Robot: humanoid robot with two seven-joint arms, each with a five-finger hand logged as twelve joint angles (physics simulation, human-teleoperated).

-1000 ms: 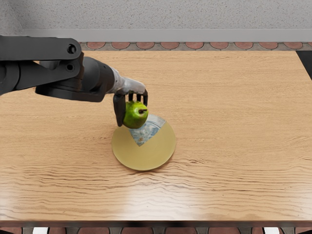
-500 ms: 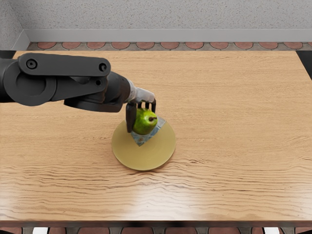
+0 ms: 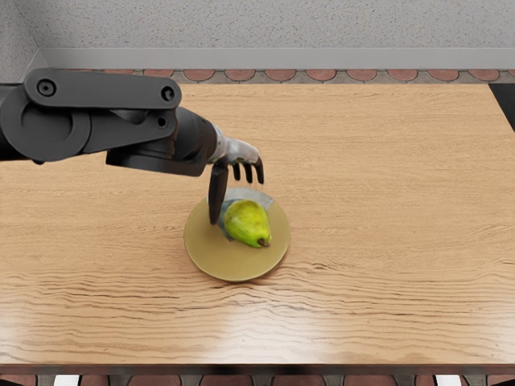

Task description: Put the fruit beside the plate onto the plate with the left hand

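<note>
A green pear (image 3: 247,223) lies on its side on the round yellow plate (image 3: 213,256), stem end toward the lower right. It covers most of the plate's blue-white patch. My left hand (image 3: 233,181) hangs just above and behind the pear, fingers spread and pointing down, holding nothing. Its thumb reaches down beside the pear's left edge; whether it touches is unclear. The left arm (image 3: 96,121) comes in from the left edge. No right arm shows.
The wooden table (image 3: 386,201) stretches wide around the plate. A grey wall and a strip of reddish tiles (image 3: 322,75) run along the far edge.
The hand carried the pear rightward over the plate, then let go. The pear dropped and now lies on the plate, and the fingers have opened above it.
</note>
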